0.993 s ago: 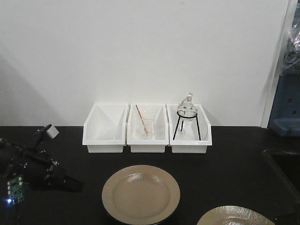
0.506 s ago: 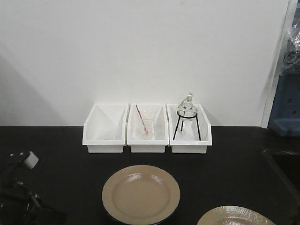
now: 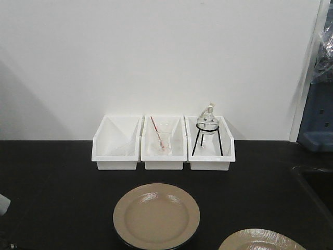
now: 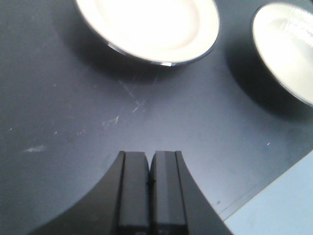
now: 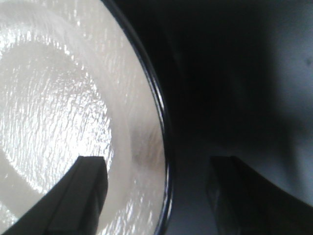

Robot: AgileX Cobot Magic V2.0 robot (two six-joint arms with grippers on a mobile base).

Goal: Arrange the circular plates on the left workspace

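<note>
Tan-beige and glossy, one round dark-rimmed plate (image 3: 156, 216) sits midway along the front edge of the matte black surface (image 3: 62, 172), its twin plate (image 3: 260, 240) further right, cut by the frame. Right gripper (image 5: 159, 196) has jaws apart astride a plate rim, probably the twin's, so the grasp is in hand: next, close squarely on that rim and carry it leftward. Left gripper (image 4: 150, 191), jaws together, hovers short of both plates.
</note>
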